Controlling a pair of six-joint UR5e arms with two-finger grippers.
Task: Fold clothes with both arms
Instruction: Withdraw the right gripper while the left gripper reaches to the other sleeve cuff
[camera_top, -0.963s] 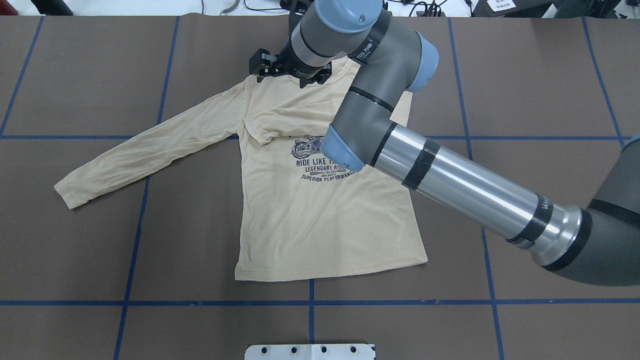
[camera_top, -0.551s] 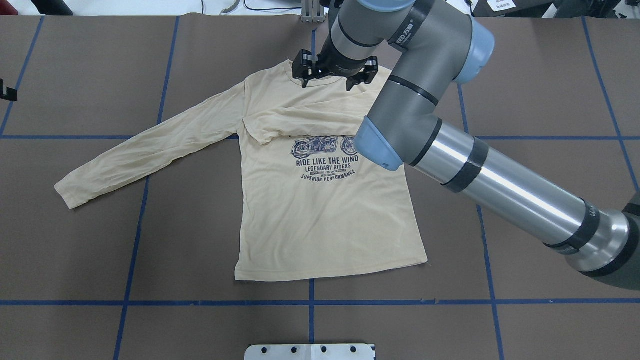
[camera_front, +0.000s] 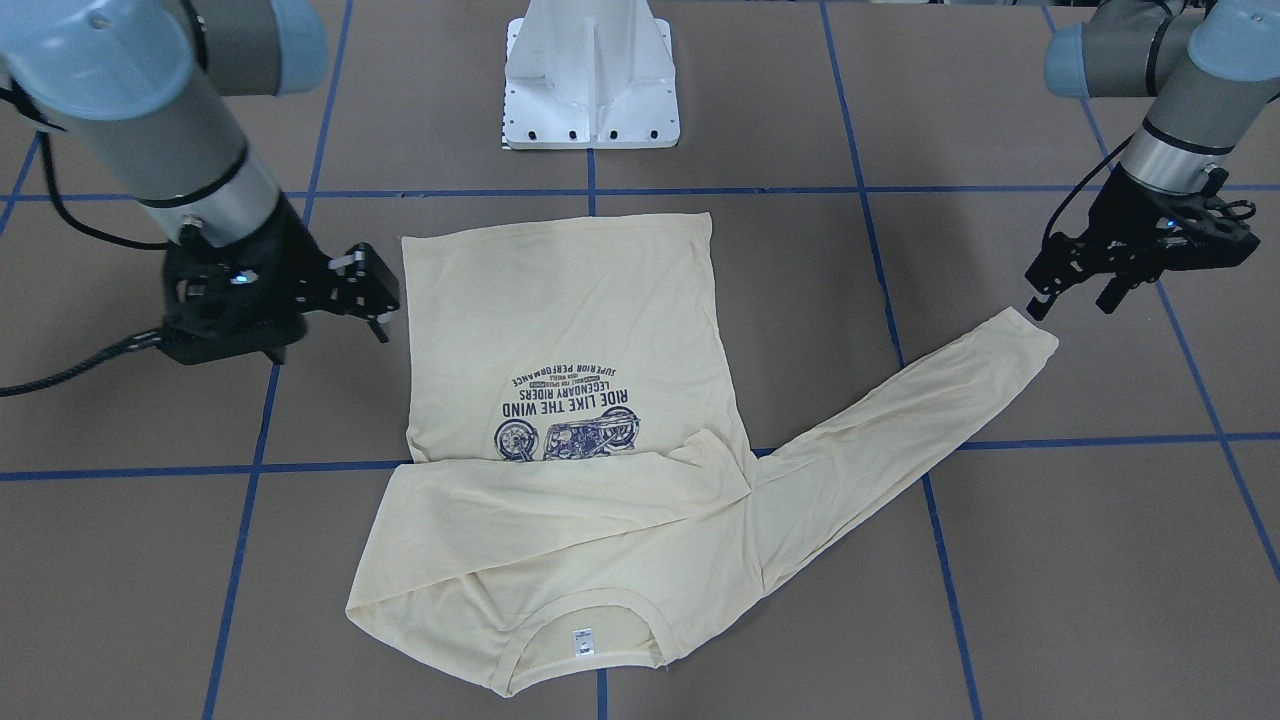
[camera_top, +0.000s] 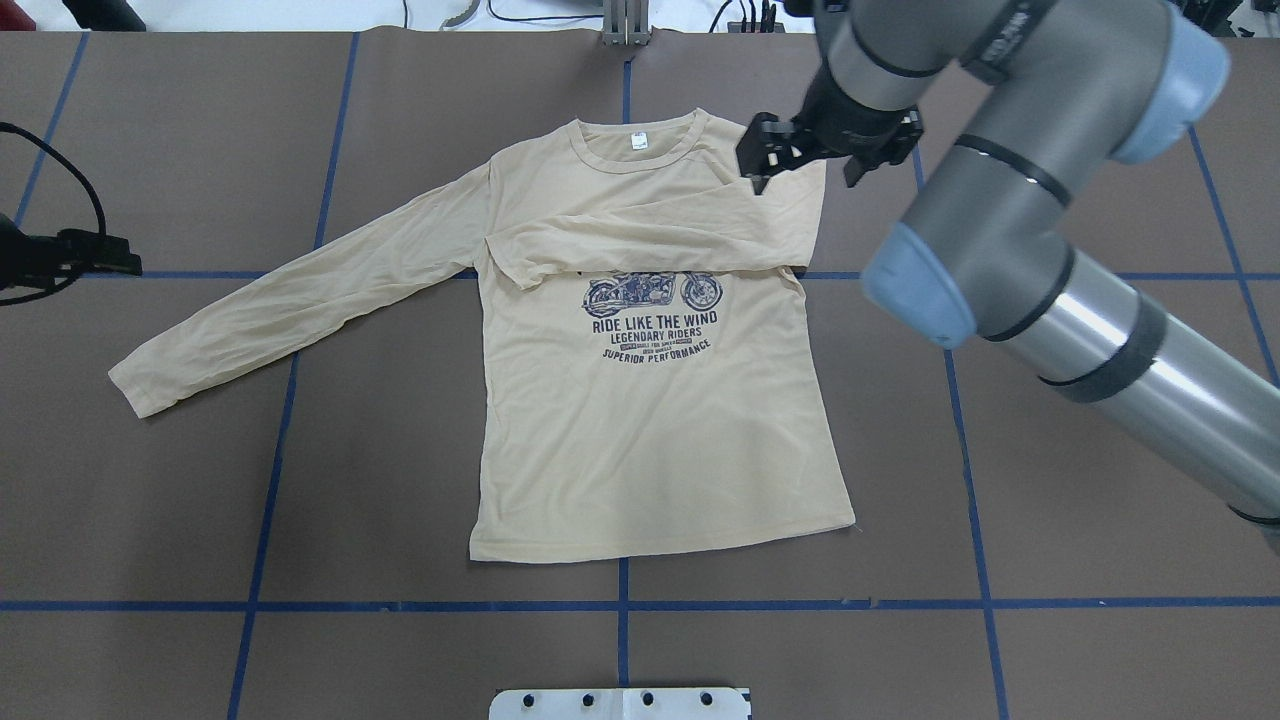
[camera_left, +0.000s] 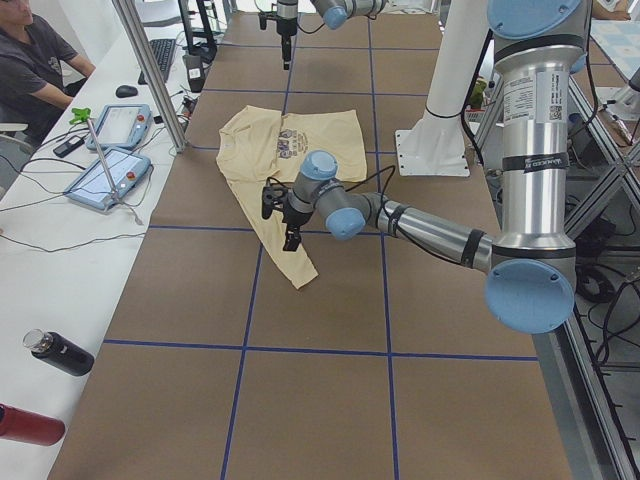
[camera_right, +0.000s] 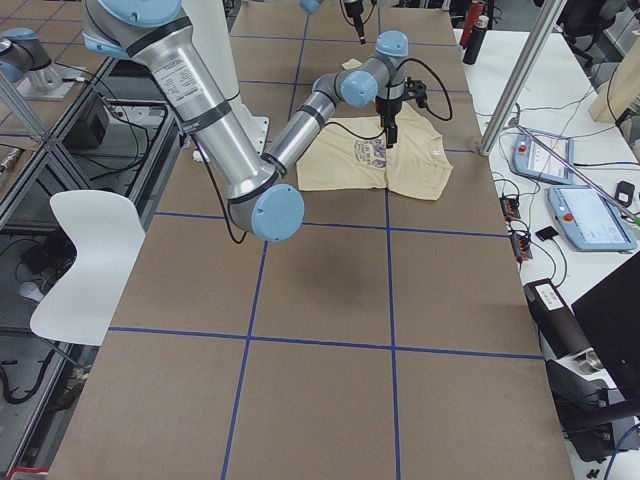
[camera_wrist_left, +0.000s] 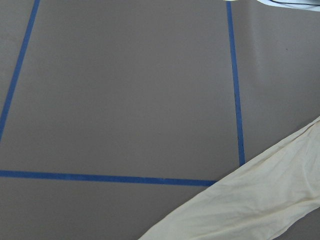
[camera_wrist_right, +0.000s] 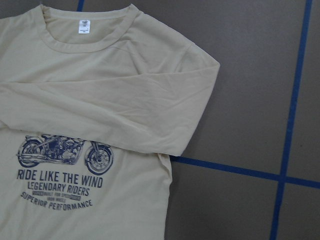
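right gripper (camera_top: 805, 178) above the t-shirt (camera_top: 640, 430) shoulder, left gripper (camera_front: 1070, 303) (beside cuff) — both agape, empty.

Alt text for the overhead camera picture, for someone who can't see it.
A cream long-sleeved shirt lies face up on a brown table with blue lines, one sleeve folded across its chest, the other stretched out. The right claw, open and empty, hovers by the folded shoulder.

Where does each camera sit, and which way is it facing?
Front-facing: across the table, facing the robot; left gripper, right gripper.
Overhead: behind the robot, looking down; right arm.
Exterior left: table's end; left arm near.
Exterior right: opposite end; right arm near.
Left wrist: down at a sleeve; no arm.
Right wrist: down at the print; no arm.
All share the T-shirt.
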